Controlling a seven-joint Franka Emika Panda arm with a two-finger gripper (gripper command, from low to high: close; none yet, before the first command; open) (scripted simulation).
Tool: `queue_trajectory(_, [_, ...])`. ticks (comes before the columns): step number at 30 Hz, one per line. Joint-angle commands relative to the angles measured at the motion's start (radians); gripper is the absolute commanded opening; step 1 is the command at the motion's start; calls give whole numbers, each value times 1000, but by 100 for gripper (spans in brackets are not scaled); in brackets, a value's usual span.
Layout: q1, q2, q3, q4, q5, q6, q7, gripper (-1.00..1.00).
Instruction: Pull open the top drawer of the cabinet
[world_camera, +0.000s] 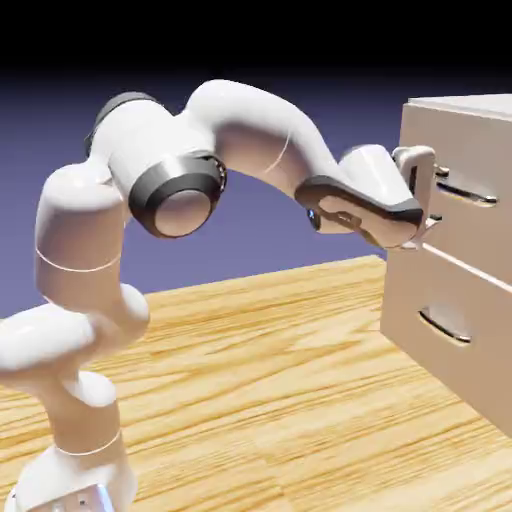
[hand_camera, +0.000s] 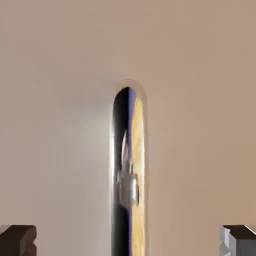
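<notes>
The pale beige cabinet (world_camera: 470, 110) stands at the exterior view's right edge with two stacked drawers. The top drawer (world_camera: 478, 225) has a slim shiny bar handle (world_camera: 465, 192) on its flat front. My gripper (world_camera: 437, 192) is right at the handle's near end, with one finger above the bar and one below. In the hand view the beige drawer front (hand_camera: 60, 100) fills the picture. The shiny handle (hand_camera: 128, 170) runs up the middle, midway between my two fingertips (hand_camera: 17, 240). My gripper (hand_camera: 128, 241) is open and touches nothing that I can see.
The lower drawer (world_camera: 440, 330) with the same kind of handle (world_camera: 443, 328) sits under the top one. The wooden table (world_camera: 260, 400) spreads in front of the cabinet. My arm's base stands at the lower left.
</notes>
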Motion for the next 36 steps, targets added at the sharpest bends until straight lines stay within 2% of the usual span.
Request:
queue_trajectory(1, [36,11,-32,26,2,6,-8,0])
queue_trajectory(6, [214,65,-187,156,12,38,-46,0])
queue_trajectory(7, [214,65,-188,156,12,38,-46,-100])
queue_trajectory(11, [112,1,-110,58,-2,16,10,-100])
queue_trajectory(14, [24,62,-1,26,18,-7,-80,-100])
queue_trajectory(24, [-338,-43,312,-194,-4,-43,31,-100])
queue_trajectory(31, [-363,198,390,-254,63,-112,-261,-100])
queue_trajectory(34, [-472,202,483,-333,68,-126,-255,-100])
queue_trajectory(36, [-517,133,510,-339,50,-111,-170,-100])
